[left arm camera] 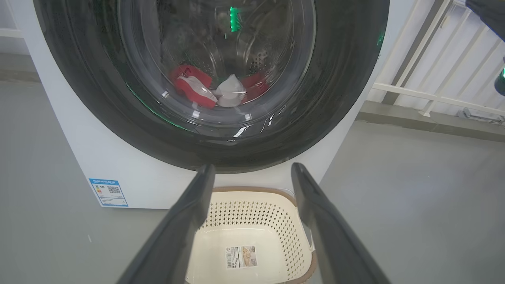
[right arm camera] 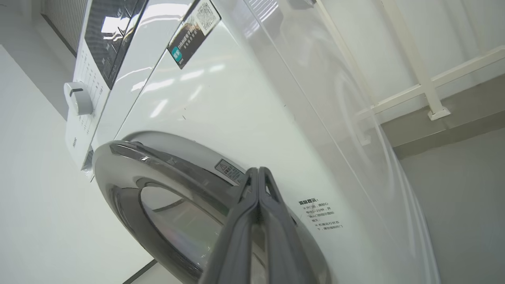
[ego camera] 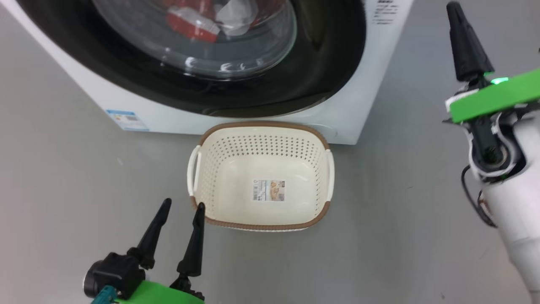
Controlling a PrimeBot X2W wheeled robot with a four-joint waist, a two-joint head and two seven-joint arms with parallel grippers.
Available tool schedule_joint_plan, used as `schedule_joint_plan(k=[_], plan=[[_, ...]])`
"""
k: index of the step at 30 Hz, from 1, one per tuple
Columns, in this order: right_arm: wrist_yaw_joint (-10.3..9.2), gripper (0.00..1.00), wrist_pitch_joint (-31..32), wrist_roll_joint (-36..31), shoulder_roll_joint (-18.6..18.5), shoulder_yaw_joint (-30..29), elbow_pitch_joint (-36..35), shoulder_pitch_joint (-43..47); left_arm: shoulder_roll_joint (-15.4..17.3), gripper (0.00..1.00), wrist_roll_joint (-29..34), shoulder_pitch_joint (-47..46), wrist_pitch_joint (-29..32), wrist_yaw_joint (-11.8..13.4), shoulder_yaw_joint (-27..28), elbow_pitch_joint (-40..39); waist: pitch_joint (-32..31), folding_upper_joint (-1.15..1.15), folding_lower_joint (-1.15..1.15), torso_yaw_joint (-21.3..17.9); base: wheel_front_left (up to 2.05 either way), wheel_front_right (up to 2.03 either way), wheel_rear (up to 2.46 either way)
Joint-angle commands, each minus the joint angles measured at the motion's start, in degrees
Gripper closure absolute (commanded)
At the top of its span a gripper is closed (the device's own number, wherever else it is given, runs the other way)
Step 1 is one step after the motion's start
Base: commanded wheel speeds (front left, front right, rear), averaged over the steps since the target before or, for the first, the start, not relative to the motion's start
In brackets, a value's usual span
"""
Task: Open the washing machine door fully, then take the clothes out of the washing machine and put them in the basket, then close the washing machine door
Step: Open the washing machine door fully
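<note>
The washing machine (ego camera: 371, 84) stands ahead with its door (ego camera: 295, 84) shut against the front. Red and white clothes (ego camera: 192, 23) lie in the drum behind the glass bowl, also seen as clothes (left arm camera: 193, 88) in the left wrist view. The empty basket (ego camera: 261, 125) sits on the floor just before the machine. My left gripper (ego camera: 183, 205) is open beside the basket's near left corner, holding nothing. My right gripper (right arm camera: 258, 170) is shut and empty, raised at the door's (right arm camera: 130, 157) right edge; whether it touches the door I cannot tell.
Grey floor spreads left and right of the basket (left arm camera: 256, 213). A white railing (left arm camera: 434, 94) and a low step run behind the machine's right side. A blue label (ego camera: 126, 120) marks the machine's lower left front, and a control dial (right arm camera: 79, 98) sits on its top panel.
</note>
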Motion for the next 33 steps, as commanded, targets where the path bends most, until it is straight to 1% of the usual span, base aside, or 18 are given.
schedule_joint_plan(k=[1,3,11,12,13,17,18,20,21,24,33], plan=[[0.36,1.0,1.86,3.44,-1.36,1.92,-0.74,-2.52,0.6,0.0,-0.69,-1.76,-0.7,0.32,1.11,-0.93,1.41,0.0,0.0,2.02,0.0,0.0,0.0],[0.36,1.0,3.87,7.3,-2.56,2.62,-0.31,-4.15,0.6,0.0,-0.94,-2.15,-0.7,0.33,0.65,-0.78,1.82,0.0,0.0,2.78,0.0,0.0,0.0],[0.36,1.0,11.99,18.89,-6.51,4.76,1.12,-9.63,0.6,0.0,-1.72,-3.2,-0.7,0.39,-0.34,-0.73,3.58,0.0,0.0,4.98,0.0,0.0,0.0],[0.36,1.0,13.36,20.25,-6.77,5.01,1.35,-10.25,0.6,0.0,-1.82,-3.26,-0.7,0.39,-0.47,-0.7,3.8,0.0,0.0,5.16,0.0,0.0,0.0],[0.36,1.0,15.55,23.0,-7.09,4.91,1.86,-11.6,0.6,0.0,-2.0,-3.44,-0.7,0.37,-0.75,-0.64,4.4,0.0,0.0,5.48,0.0,0.0,0.0],[0.36,1.0,21.57,28.18,-7.68,4.99,1.94,-14.09,0.6,0.0,-2.42,-4.16,-0.7,0.32,-1.52,-0.64,5.73,0.0,0.0,6.22,0.0,0.0,0.0],[0.36,1.0,21.57,28.18,-7.68,4.99,1.94,-14.09,0.6,0.0,-2.42,-4.16,-0.7,0.32,-1.52,-0.64,5.73,0.0,0.0,6.22,0.0,0.0,0.0],[0.36,1.0,24.1,29.45,-8.13,5.22,2.42,-15.46,0.6,0.0,-2.65,-4.6,-0.7,0.28,-1.78,-0.72,6.48,0.0,0.0,6.49,0.0,0.0,0.0],[0.36,1.0,26.39,30.84,-8.22,5.18,3.36,-16.88,0.6,0.0,-2.87,-5.06,-0.7,0.25,-2.05,-0.74,7.17,0.0,0.0,6.77,0.0,0.0,0.0],[0.36,1.0,29.41,32.67,-8.19,4.92,5.12,-19.04,0.6,0.0,-3.2,-5.72,-0.7,0.2,-2.45,-0.77,8.06,0.0,0.0,7.23,0.0,0.0,0.0],[0.36,1.0,37.78,35.28,-8.31,5.46,10.82,-24.31,0.6,0.0,-4.13,-6.92,-0.7,0.21,-3.15,-0.67,9.72,0.0,0.0,8.38,0.0,0.0,0.0]])
